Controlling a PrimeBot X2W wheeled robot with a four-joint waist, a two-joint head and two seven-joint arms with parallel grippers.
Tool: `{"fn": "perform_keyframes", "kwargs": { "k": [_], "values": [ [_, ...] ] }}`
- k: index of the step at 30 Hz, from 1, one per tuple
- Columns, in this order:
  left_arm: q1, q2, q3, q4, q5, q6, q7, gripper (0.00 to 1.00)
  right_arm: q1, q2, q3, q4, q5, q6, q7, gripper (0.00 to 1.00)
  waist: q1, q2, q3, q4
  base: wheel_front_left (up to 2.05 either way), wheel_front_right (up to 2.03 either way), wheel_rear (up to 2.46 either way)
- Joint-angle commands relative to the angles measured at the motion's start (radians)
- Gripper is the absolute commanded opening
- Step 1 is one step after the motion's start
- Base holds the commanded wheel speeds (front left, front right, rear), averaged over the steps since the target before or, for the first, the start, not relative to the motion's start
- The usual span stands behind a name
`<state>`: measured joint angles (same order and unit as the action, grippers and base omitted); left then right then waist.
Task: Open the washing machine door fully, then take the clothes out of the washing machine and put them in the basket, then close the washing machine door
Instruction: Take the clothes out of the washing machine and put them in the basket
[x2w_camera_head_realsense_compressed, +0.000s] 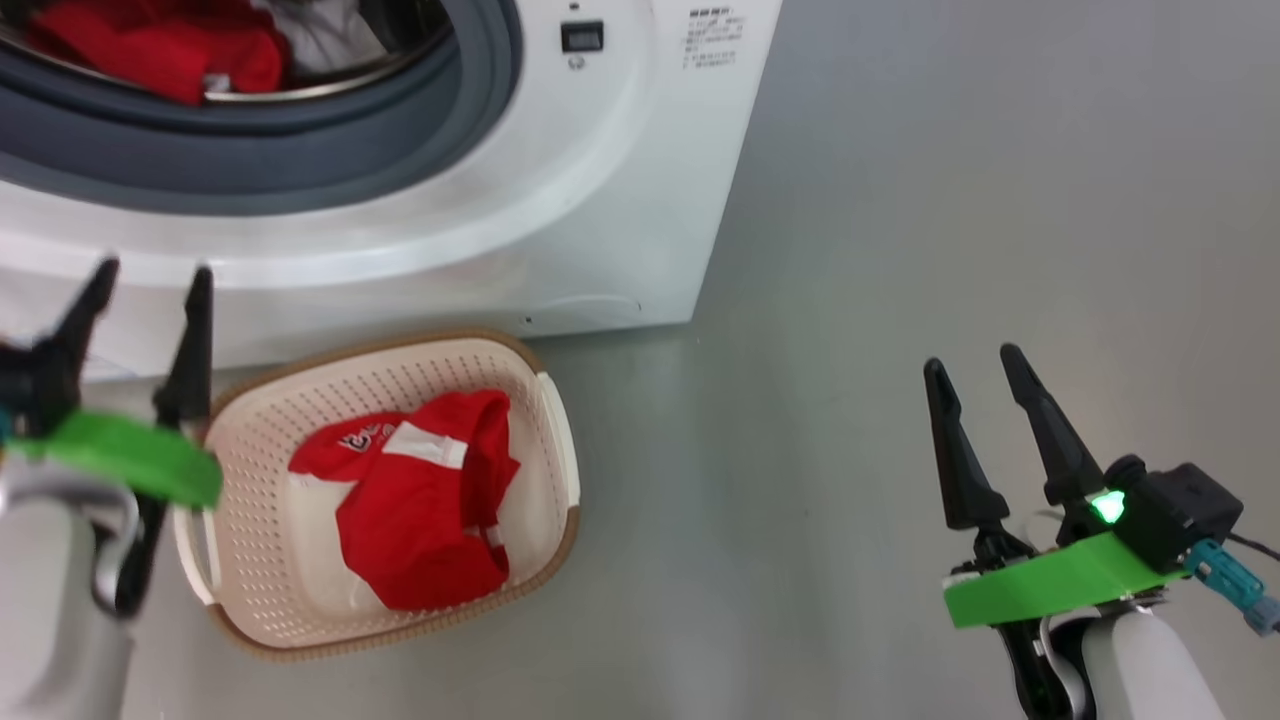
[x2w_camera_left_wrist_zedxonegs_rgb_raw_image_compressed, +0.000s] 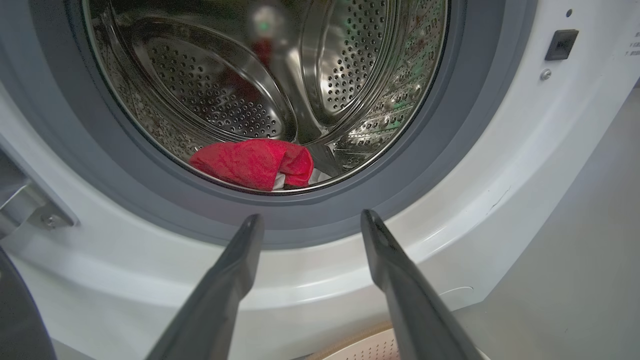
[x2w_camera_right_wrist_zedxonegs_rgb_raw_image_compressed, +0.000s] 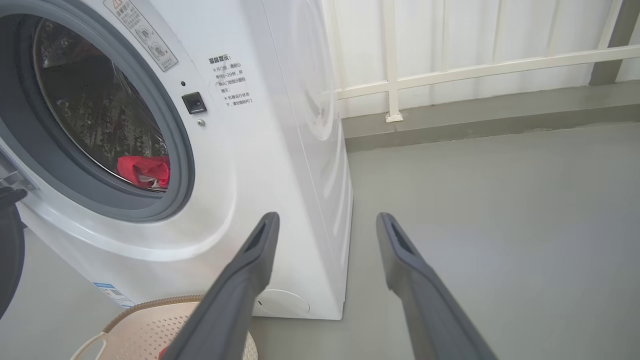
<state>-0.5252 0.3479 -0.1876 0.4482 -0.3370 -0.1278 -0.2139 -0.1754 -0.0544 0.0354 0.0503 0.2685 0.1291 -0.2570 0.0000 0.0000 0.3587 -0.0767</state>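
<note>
My left gripper (x2w_camera_head_realsense_compressed: 153, 272) and right gripper (x2w_camera_head_realsense_compressed: 971, 356) gape empty before the washing machine (x2w_camera_head_realsense_compressed: 620, 200);
hasty pull could drop clothes (x2w_camera_head_realsense_compressed: 160, 50) beside it.

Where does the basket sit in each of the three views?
Head view: the basket is lower left, in front of the washing machine.
Left wrist view: a sliver at the bottom edge, right of centre.
Right wrist view: bottom left corner.
Shared landmark: the black latch socket on the washing machine's front.

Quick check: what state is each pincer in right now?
Left pincer: open, holding nothing.
Right pincer: open, holding nothing.
</note>
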Motion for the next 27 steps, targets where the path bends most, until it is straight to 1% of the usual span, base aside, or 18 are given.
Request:
{"fn": "perform_keyframes", "kwargs": {
  "k": [1,7,10,18,27],
  "values": [
    [-0.071,0.046,0.024,0.008,0.019,-0.003,0.014,1.0,-0.022,0.004,0.033,-0.027,0.022,0.002,-0.005,1.0,0.0,0.0,0.054,-0.013,0.0,0.0,0.0],
    [-0.284,0.053,-0.036,0.138,0.084,-0.001,0.081,1.0,-0.059,0.004,0.052,-0.032,0.046,0.002,-0.005,1.0,0.0,0.0,0.107,-0.03,0.0,0.0,0.0],
    [-0.379,0.053,-0.064,0.202,0.12,0.008,0.106,1.0,-0.075,0.004,0.062,-0.037,0.056,0.002,-0.005,1.0,0.0,0.0,0.13,-0.041,0.0,0.0,0.0],
    [-0.585,0.059,-0.12,0.377,0.202,0.048,0.139,1.0,-0.106,0.004,0.086,-0.044,0.084,0.002,-0.005,1.0,0.0,0.0,0.177,-0.073,0.0,0.0,0.0],
    [-0.75,0.077,-0.169,0.554,0.271,0.097,0.138,1.0,-0.118,0.004,0.099,-0.05,0.107,0.002,-0.005,1.0,0.0,0.0,0.203,-0.103,0.0,0.0,0.0]
  ]
}}
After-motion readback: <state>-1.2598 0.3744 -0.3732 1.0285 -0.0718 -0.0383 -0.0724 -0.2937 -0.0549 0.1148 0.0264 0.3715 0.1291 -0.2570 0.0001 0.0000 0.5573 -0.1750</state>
